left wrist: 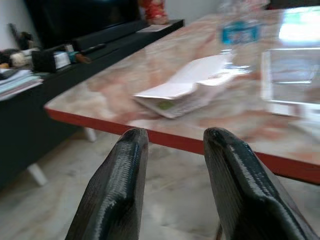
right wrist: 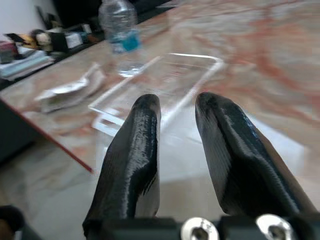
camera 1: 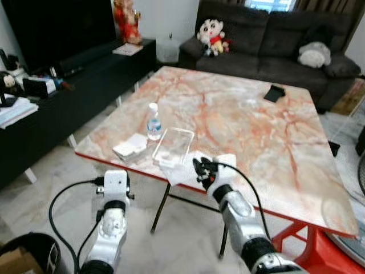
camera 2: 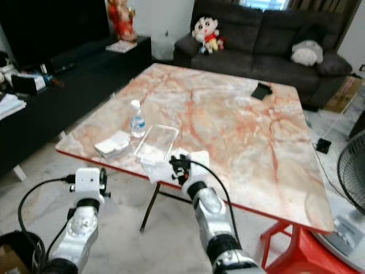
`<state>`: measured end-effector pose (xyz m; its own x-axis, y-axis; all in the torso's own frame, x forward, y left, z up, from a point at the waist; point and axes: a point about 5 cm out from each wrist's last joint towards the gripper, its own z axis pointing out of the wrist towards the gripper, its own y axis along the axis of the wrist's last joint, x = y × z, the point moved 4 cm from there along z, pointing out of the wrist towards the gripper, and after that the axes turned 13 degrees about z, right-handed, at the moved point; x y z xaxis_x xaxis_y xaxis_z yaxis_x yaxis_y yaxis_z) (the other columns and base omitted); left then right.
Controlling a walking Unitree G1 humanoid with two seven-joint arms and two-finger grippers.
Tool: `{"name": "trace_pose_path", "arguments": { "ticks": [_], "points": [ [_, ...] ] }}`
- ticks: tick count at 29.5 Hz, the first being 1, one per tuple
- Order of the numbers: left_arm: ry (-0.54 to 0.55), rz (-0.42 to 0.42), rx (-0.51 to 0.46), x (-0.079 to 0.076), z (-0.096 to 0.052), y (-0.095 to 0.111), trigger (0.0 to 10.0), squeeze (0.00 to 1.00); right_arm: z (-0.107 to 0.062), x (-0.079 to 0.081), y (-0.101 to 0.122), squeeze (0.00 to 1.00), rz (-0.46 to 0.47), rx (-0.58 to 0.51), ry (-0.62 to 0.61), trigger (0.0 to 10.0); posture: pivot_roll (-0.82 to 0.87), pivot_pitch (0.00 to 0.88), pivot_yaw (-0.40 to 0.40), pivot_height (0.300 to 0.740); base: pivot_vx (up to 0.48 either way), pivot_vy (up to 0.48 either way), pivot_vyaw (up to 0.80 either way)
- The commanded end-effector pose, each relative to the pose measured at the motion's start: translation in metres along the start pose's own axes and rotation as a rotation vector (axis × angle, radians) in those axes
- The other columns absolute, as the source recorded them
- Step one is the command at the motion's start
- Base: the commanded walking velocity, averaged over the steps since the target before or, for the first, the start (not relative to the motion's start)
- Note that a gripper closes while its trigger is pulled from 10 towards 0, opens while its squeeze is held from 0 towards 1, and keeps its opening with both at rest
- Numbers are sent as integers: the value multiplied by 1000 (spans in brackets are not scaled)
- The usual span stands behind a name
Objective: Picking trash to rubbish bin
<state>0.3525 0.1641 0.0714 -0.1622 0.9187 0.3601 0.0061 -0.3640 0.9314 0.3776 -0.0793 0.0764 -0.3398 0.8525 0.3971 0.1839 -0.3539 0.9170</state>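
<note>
A white paper napkin [camera 1: 183, 170] lies at the marble table's [camera 1: 268, 148] near edge, partly overhanging it. My right gripper [camera 1: 201, 166] hovers well above the napkin, open, with nothing between its fingers [right wrist: 145, 130]. Beyond it lie a clear plastic container [camera 1: 173, 145], a small water bottle [camera 1: 153, 121] and a white tissue packet [camera 1: 130, 145]. My left gripper [left wrist: 172, 134] is open and empty, held above and short of the table's red edge [left wrist: 150, 131], facing the tissue packet [left wrist: 185, 87]. A black rubbish bin [camera 1: 27, 250] stands on the floor at my lower left.
A black flat object [camera 1: 275, 93] lies on the far right of the table. A dark TV cabinet [camera 1: 63, 97] runs along the left and a dark sofa [camera 1: 274, 45] stands behind. A red stool [camera 1: 319, 251] and a fan [camera 2: 352, 177] stand at my right.
</note>
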Motion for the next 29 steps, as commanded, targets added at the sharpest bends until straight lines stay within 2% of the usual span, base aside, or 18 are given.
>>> {"name": "trace_pose_path", "arguments": {
  "ticks": [1,5,16,20,29],
  "points": [
    [2,10,-21,2,2,5,10000,0,2,3,3,0,2,-9,4,10000,-11,6,-70,740,0,0,0],
    [-1,14,-17,1,3,5,10000,0,2,3,3,0,2,-4,4,10000,-10,6,-70,740,0,0,0],
    [4,22,-10,2,3,5,10000,0,2,4,3,0,-20,-6,11,10000,-10,7,-70,740,304,0,0],
    [24,27,-28,5,4,9,10000,0,2,3,3,0,23,-16,0,10000,-11,7,-69,740,329,0,213],
    [52,32,-75,11,4,18,10000,0,3,4,5,0,2,-20,8,10000,-11,8,-69,740,335,0,0]
  ]
}}
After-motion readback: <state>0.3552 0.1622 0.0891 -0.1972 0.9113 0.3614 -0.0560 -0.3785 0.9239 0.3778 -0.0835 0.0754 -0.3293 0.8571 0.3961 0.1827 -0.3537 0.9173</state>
